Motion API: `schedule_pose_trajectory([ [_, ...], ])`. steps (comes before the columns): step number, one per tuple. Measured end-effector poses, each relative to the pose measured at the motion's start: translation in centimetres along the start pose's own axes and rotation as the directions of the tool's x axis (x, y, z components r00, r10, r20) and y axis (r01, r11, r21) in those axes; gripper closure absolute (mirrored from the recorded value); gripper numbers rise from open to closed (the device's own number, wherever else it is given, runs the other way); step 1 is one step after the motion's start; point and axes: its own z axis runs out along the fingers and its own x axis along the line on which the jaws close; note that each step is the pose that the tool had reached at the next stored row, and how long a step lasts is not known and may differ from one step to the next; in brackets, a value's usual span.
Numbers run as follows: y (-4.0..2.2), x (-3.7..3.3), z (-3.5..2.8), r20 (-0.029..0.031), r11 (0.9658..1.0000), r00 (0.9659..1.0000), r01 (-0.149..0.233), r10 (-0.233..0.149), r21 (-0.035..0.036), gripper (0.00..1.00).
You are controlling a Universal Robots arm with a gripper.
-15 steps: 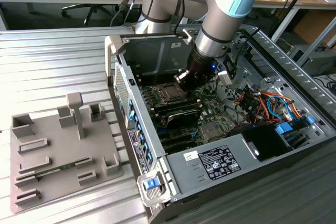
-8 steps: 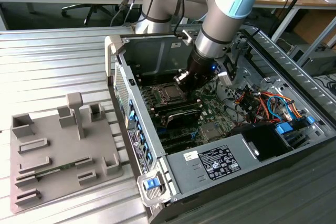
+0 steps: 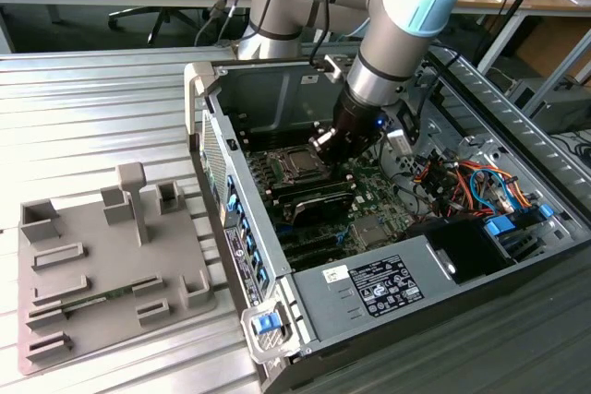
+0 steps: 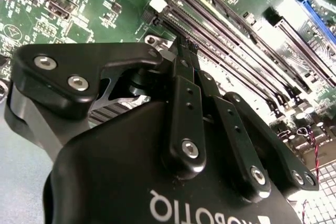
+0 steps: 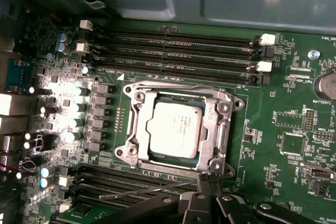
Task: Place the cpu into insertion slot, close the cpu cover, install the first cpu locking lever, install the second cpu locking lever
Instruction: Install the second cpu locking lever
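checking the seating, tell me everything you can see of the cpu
The cpu is a small flat square chip with a dull silver-grey metal top bearing faint print. It lies flat in the slot, framed by the closed silver cover, whose window leaves its top exposed. The end effector sits at the socket's edge, not touching the chip. In the exterior view it shows at.

Arm [image 3: 392, 53] is silver-grey tubing with pale blue caps on the joints and a black wrist section. Gripper [image 4: 181, 51] is all matte black, chunky linkage fingers with shiny silver screws and white lettering on the body.
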Motion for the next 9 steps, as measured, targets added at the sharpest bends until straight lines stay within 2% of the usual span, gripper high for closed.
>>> schedule_pose_trajectory([
  [5, -0.35, 0.14, 0.01, -0.0001, 1.0, 1.0, 0.0, 0.0, 0.0001, 0.89],
  [9, -0.28, 1.82, 0.08, 0.0006, 1.0, 1.0, 0.0, 0.0, -0.0023, 0.89],
])
